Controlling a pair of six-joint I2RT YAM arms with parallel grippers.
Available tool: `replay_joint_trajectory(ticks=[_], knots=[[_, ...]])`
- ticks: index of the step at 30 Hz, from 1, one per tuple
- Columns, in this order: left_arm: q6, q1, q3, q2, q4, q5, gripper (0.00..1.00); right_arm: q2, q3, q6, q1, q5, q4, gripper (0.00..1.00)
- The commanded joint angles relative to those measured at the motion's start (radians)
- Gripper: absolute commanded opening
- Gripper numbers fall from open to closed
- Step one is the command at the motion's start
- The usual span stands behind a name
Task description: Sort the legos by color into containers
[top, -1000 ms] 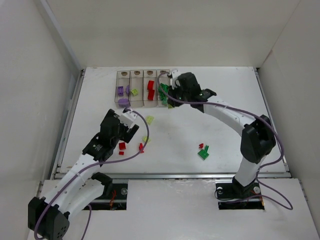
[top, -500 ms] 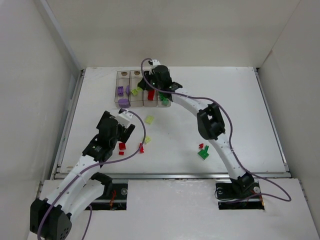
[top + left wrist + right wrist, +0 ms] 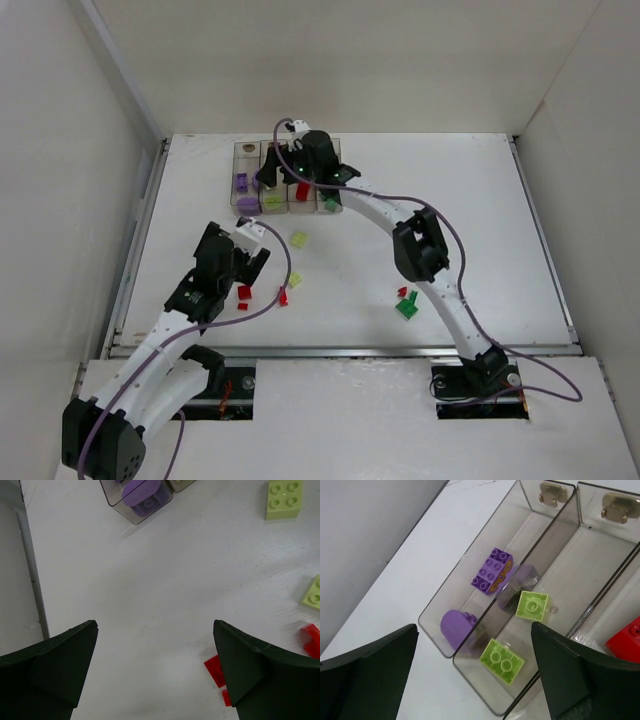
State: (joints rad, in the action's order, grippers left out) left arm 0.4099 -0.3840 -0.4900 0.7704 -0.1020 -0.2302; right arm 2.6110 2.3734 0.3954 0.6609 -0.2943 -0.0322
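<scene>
The right gripper (image 3: 474,630), wide open and empty, is hung above the clear plastic bins (image 3: 467,555); two pale green bricks (image 3: 501,661) are seen below it. Small red bricks (image 3: 216,670) lie just beside the left gripper (image 3: 155,625), also open and empty. Bricks are judged light, hard, slippery: flat sides should be pinched. Thin bin walls must be missed; bare white table (image 3: 150,580) is left ahead.

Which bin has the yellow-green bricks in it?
The second bin from the left: two yellow-green bricks inside, purple bricks left of it, a red brick right.
</scene>
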Motion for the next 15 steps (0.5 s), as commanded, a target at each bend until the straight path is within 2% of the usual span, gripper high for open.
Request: replay_joint_trajectory(ticks=[1,3,4,6,8,10,11,12,15], knots=[[0.023,0.004,-0.031,0.001,-0.001,0.081,1.0,-0.217,-0.038,-0.087,0.003,-0.057,0.037,1.0],[0.108,-0.015,-0.071,0.012,-0.056,0.208,1.0,-0.307,-0.119,-0.113,0.003,-0.046,0.037,1.0],[0.144,-0.035,-0.09,0.044,-0.079,0.262,1.0,-0.404,-0.222,-0.13,0.003,-0.046,0.037,1.0],[0.202,-0.044,-0.162,0.087,-0.149,0.429,1.0,-0.497,-0.334,-0.173,-0.015,-0.034,0.037,1.0],[0.213,-0.056,-0.262,0.189,-0.203,0.567,1.0,-0.627,-0.503,-0.182,-0.05,0.003,0.037,1.0],[0.17,-0.065,-0.341,0.28,-0.203,0.603,1.0,-0.707,-0.612,-0.182,-0.076,0.036,0.037,1.0],[0.1,-0.066,-0.381,0.381,-0.212,0.603,1.0,-0.78,-0.714,-0.182,-0.089,0.056,0.037,1.0],[0.069,-0.075,-0.456,0.43,-0.212,0.603,1.0,-0.816,-0.762,-0.182,-0.099,0.079,0.037,1.0],[-0.009,-0.087,-0.542,0.598,-0.222,0.603,1.0,-0.903,-0.894,-0.182,-0.124,0.162,0.037,1.0]])
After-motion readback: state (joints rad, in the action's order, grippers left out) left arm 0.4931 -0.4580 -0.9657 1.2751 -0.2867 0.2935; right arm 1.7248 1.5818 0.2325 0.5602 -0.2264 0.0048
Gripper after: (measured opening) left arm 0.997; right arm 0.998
